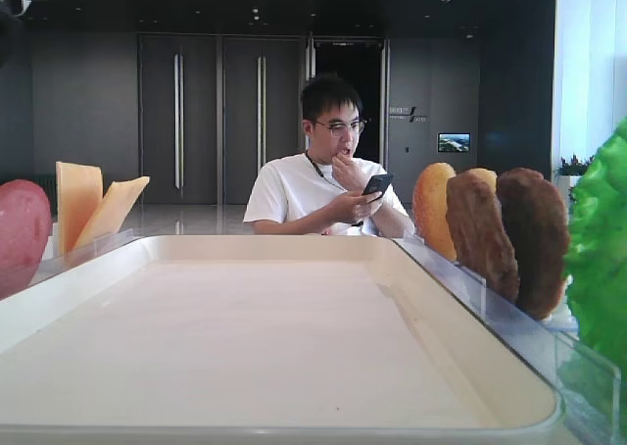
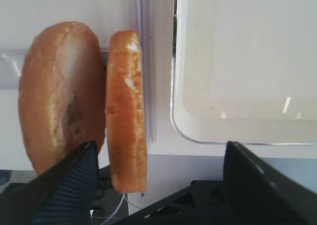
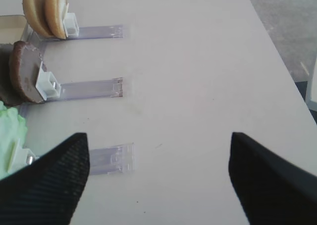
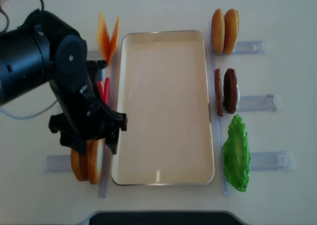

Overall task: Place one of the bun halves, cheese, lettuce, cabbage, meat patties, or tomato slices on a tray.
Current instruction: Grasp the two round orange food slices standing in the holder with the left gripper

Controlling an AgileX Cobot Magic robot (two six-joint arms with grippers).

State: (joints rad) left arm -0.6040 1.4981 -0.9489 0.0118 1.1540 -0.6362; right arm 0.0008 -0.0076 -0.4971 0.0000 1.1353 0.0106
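Observation:
The cream tray [image 4: 163, 39] lies bare in the middle of the table. Two bun halves [image 4: 88, 163] stand on edge in a clear holder at its near left corner. My left gripper [image 2: 158, 185] hangs open above them; the inner half [image 2: 126, 111] sits between the fingers, untouched, and the outer half [image 2: 59, 96] is partly behind the left finger [image 2: 64, 185]. Cheese [image 4: 108, 36] and tomato slices [image 4: 104, 91] stand further along that side. More bun halves [image 4: 224, 30], meat patties [image 4: 227, 91] and lettuce [image 4: 237, 153] line the right side. My right gripper [image 3: 158, 136] is open over bare table.
Clear plastic holders [image 3: 94, 88] stick out from the food on the right side. The table's right edge [image 3: 277, 51] runs close by. A seated person [image 1: 328, 166] is beyond the far end of the tray. The left arm's black body [image 4: 44, 61] covers the table's left part.

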